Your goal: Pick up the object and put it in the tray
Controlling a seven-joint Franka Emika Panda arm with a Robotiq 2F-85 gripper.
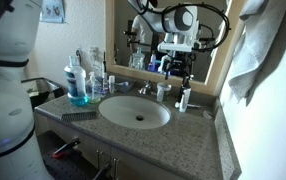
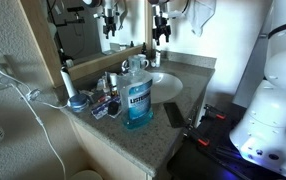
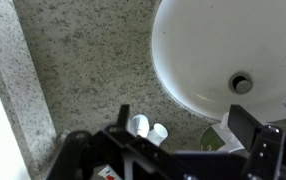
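Observation:
The object, a small slim white bottle, stands on the granite counter beside the sink, next to a short white jar. My gripper hangs open and empty above them, near the mirror; it also shows in an exterior view. In the wrist view the open gripper frames two small white items on the counter by the basin rim; I cannot tell which is the bottle. The tray holds small toiletries by the blue-liquid bottle.
A large blue-liquid bottle stands at the counter's far end from the gripper. An electric toothbrush and cable are beside it. A dark comb lies near the front edge. The faucet and mirror are behind the sink.

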